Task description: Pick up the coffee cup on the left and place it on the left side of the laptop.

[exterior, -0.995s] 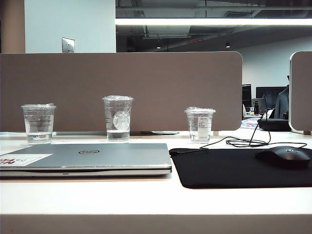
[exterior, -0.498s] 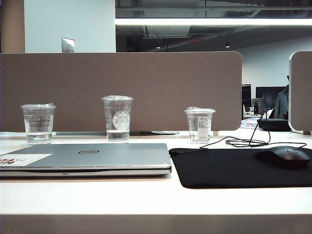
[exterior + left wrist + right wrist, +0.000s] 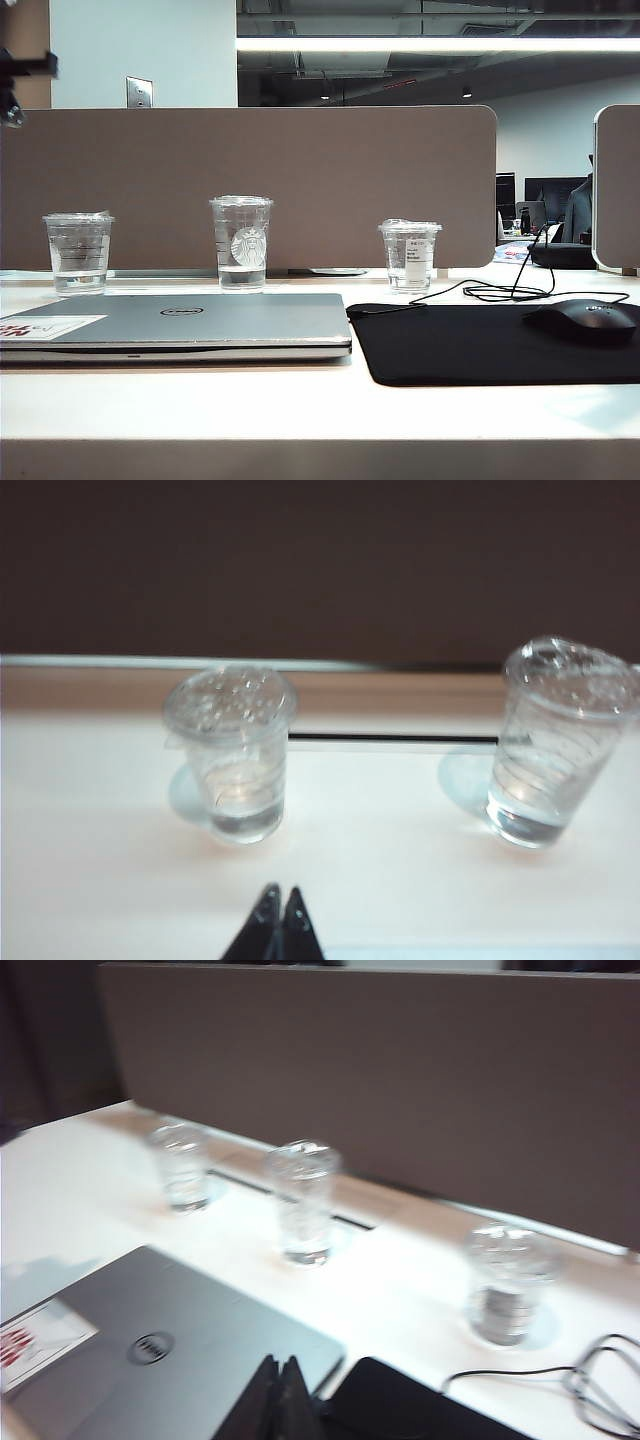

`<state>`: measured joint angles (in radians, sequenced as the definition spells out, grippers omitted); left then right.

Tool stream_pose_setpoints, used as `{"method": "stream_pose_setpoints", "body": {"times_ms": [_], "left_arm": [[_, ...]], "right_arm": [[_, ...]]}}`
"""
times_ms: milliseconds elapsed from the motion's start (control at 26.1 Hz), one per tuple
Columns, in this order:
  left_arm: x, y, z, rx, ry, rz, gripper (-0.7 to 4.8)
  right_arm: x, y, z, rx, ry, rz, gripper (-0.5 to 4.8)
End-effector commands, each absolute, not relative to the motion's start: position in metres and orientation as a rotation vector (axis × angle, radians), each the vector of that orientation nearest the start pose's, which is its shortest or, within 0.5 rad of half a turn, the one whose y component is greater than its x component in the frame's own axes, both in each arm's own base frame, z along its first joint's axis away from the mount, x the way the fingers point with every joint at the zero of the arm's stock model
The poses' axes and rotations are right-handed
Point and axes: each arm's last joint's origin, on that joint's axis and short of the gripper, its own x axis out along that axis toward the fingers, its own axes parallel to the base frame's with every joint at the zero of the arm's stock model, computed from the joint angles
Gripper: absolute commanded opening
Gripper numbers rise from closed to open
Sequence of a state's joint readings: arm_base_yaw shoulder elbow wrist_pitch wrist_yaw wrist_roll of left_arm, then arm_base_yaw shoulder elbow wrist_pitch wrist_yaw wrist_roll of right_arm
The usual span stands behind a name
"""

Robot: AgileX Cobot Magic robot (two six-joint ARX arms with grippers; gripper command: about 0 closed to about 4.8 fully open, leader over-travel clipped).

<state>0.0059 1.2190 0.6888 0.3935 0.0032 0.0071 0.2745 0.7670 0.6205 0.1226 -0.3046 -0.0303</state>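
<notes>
The coffee cup [image 3: 78, 254] is short, wide and clear, with a lid and a little liquid. It stands at the far left of the desk, behind the closed silver Dell laptop [image 3: 180, 325]. In the left wrist view the coffee cup [image 3: 232, 752] stands upright just ahead of my left gripper [image 3: 280, 892], which is shut, empty and apart from it. My right gripper [image 3: 278, 1362] is shut and empty and is held up short of the laptop [image 3: 150, 1350]. A dark piece of the left arm [image 3: 18, 70] shows at the exterior view's upper left.
A taller Starbucks cup [image 3: 241, 242] stands mid-desk and a smaller labelled cup [image 3: 410, 255] to its right. A black mat [image 3: 480, 342] carries a black mouse [image 3: 585, 320] with a cable. A brown divider [image 3: 250, 180] closes the back of the desk.
A dark piece of the left arm has come into the exterior view at the upper left. The cups, laptop and mouse have not moved.
</notes>
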Motion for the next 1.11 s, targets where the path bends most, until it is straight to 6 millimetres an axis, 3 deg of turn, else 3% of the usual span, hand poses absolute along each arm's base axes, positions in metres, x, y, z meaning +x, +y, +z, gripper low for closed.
{"method": "stream_pose_setpoints", "body": {"times_ms": [38,230,498,651,689,727,765,804,842,1110], "left_arm": [[0.281,0.002,0.263,0.007,0.054,0.003,-0.06],[0.302,0.002,0.239,-0.004,0.055,0.005,-0.05],[0.332,0.011,0.184,-0.054,0.08,0.056,-0.05],[0.345,0.011,0.165,-0.053,0.112,0.059,0.03],[0.35,0.012,0.16,-0.053,0.123,0.06,0.35],[0.355,0.012,0.157,-0.053,0.129,0.06,1.05],[0.364,0.012,0.153,-0.054,0.131,0.06,2.98],[0.37,0.012,0.152,-0.053,0.129,0.06,4.39],[0.38,0.013,0.151,-0.053,0.122,0.061,4.79],[0.424,0.017,0.146,-0.052,0.078,0.112,4.79]], "right_arm": [[0.168,0.065,0.31,-0.033,-0.004,0.613,-0.02],[0.168,0.075,0.309,-0.033,-0.003,0.662,-0.02],[0.167,0.077,0.309,-0.033,-0.005,0.672,-0.02],[0.168,0.077,0.309,-0.033,-0.005,0.672,-0.02],[0.168,0.077,0.309,-0.033,-0.005,0.673,-0.02],[0.168,0.077,0.309,-0.033,-0.005,0.673,-0.02],[0.167,0.077,0.309,-0.033,-0.004,0.676,-0.02],[0.167,0.077,0.309,-0.033,-0.005,0.676,-0.02],[0.167,0.077,0.309,-0.033,-0.005,0.676,-0.02],[0.167,0.077,0.31,-0.033,-0.007,0.679,-0.02]]}}
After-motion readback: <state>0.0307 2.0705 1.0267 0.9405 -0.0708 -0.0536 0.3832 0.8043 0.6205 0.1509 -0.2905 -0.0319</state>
